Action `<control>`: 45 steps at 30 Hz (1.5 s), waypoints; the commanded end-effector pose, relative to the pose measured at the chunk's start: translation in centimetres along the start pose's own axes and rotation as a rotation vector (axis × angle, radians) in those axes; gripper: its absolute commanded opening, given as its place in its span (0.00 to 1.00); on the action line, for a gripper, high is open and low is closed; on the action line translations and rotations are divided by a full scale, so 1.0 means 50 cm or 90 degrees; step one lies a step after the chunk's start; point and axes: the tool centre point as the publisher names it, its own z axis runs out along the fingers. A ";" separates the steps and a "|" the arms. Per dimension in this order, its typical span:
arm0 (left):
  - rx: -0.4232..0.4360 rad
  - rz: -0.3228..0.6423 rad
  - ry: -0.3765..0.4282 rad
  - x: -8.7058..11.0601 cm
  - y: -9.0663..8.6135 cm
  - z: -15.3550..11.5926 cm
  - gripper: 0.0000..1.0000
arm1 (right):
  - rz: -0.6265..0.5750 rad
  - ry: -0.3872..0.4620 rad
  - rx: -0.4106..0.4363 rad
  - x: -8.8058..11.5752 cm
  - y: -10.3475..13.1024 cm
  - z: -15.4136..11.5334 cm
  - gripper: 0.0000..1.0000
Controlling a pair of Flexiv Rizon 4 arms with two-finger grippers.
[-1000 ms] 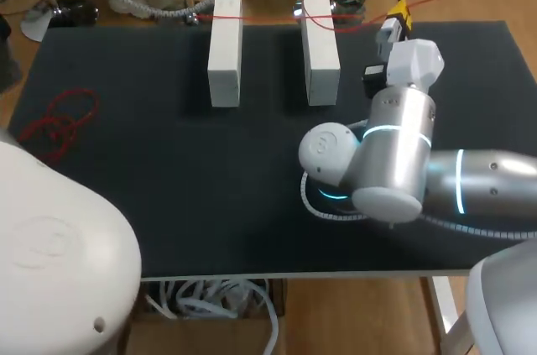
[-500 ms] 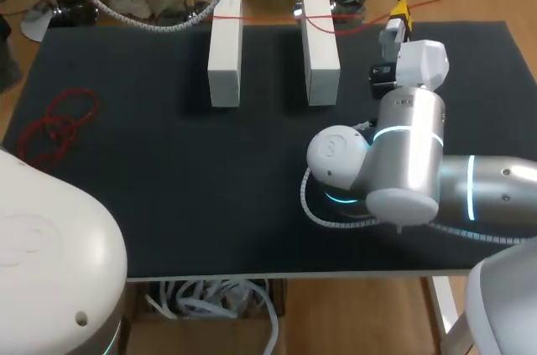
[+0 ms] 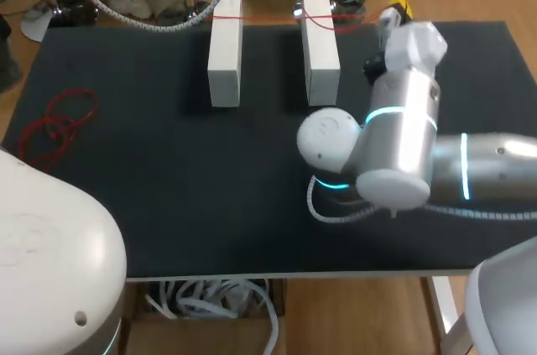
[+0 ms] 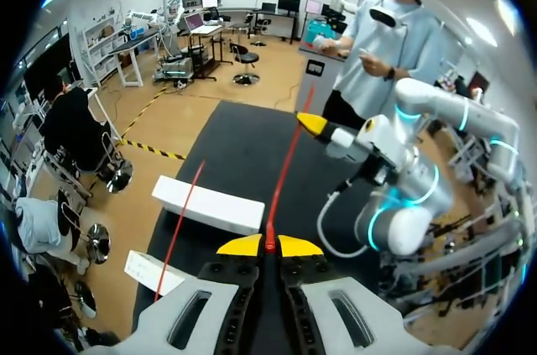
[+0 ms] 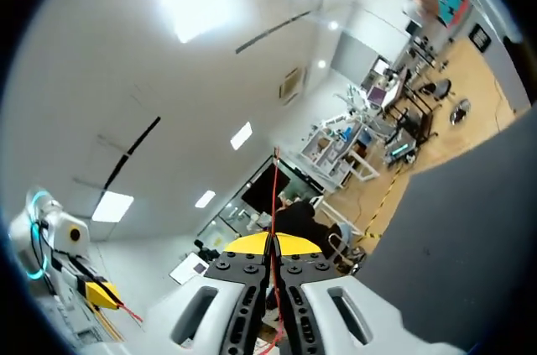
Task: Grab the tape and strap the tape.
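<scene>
So: black desk (image 3: 168, 170) carries two white rectangular blocks (image 3: 225, 49) (image 3: 320, 44), side by side, long axes pointing away from robot. Thin red tape (image 3: 226, 17) lies crosswise over their far ends. Another stretch of it runs straight ahead from left claw (image 4: 268, 245) to right claw (image 5: 271, 243). Both claws pinched fully closed on tape, yellow tips almost meeting. Judgement: tape axis perpendicular to blocks and both ends in hand, so next move is pulling tight, not reaching.
</scene>
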 end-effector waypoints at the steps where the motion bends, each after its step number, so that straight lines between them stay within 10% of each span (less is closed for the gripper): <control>1: 0.000 0.000 -0.001 0.002 0.002 0.000 0.00 | -0.153 0.010 0.017 0.055 0.015 0.008 0.00; 17: 0.000 0.000 -0.001 0.002 0.002 0.000 0.00 | -0.349 0.029 0.101 0.109 0.026 0.077 0.00; 40: 0.000 0.000 -0.001 0.002 0.002 0.000 0.00 | -0.329 0.012 0.130 0.112 0.039 0.090 0.00; 45: 0.000 0.000 -0.001 0.002 0.002 0.000 0.00 | -0.447 0.143 0.118 0.155 0.052 0.055 0.00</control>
